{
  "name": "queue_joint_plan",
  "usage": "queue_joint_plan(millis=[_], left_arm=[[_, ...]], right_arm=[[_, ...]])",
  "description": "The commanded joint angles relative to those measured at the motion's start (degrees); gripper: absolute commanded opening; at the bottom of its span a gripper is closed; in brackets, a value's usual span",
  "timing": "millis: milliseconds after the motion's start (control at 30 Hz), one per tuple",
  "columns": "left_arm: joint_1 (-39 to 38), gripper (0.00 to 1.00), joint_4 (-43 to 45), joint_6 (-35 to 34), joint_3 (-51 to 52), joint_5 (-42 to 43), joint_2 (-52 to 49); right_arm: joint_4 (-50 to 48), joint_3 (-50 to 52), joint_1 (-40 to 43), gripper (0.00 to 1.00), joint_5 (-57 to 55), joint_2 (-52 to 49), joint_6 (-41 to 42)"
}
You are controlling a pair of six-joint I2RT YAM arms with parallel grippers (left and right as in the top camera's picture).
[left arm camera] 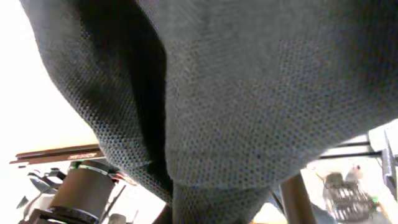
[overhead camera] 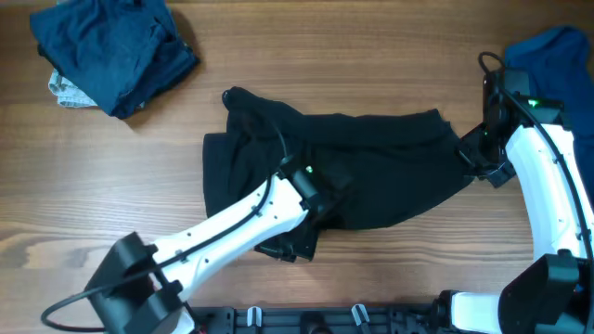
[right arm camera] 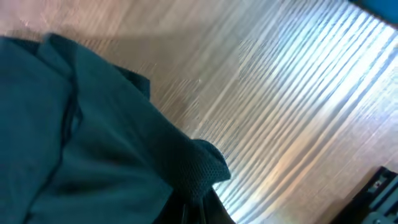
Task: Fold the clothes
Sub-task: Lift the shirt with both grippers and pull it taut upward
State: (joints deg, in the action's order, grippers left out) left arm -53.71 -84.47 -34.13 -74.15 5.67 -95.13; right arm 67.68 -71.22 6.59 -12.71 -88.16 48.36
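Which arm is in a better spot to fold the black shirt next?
Probably both equally. The right gripper sits at the edge of the black shirt, ready to pull it over; the left gripper holds the shirt's near edge.

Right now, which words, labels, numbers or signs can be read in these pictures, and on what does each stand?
No text can be read.
Pale patterned cloth under the navy pile: marks too small to read.
Dark bar in the left wrist view: faint marks, blurred.
Black garment: no label visible.
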Motion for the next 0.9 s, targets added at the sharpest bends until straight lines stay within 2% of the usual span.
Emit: queue_joint_plan(millis=[0,100,167,233,300,433,600,733,867], left_arm=[[2.84,0.04,-0.09,-2.82,-1.42,-8.31,4.90],[7.45,0.04,2.29,-2.78,-6.32,-13.33,7.08],[10.01,0.04,3.76,-2.14,-10.25,-16.15,7.85],[12.61,0.04,4.07,-1.53,-16.48,-20.70,8.13],[14.32,0.04,4.11,3.58,-24.15,-21.31,8.13],[14.99,0.04,4.04,8.52,-40.24,-21.44,8.13],[14.93,0.04,0.35,9.75,-56.30,-21.84,8.15],[14.93,0.04,-5.60,9.70,-64.70,-21.79,8.35],[13.70,0.04,-8.35,9.03,-66.88,-21.84,9.73]], right_arm=[[-2.49,-0.09,0.35,0.04,-1.68,2.38,-0.39],[-9.66,-2.36,0.35,0.04,9.53,3.43,-15.45],[-11.72,-4.52,0.35,0.04,14.91,3.91,-20.83],[-11.61,-8.85,0.35,0.04,17.14,4.85,-22.10],[-9.92,-13.90,0.35,0.04,17.27,5.70,-23.08],[-3.30,-28.13,0.35,0.04,17.27,6.43,-26.38],[6.40,-45.09,0.35,0.04,17.05,6.64,-29.05],[12.00,-53.96,0.35,0.04,17.18,8.24,-29.31],[13.81,-57.16,0.35,0.04,19.10,10.32,-29.31]])
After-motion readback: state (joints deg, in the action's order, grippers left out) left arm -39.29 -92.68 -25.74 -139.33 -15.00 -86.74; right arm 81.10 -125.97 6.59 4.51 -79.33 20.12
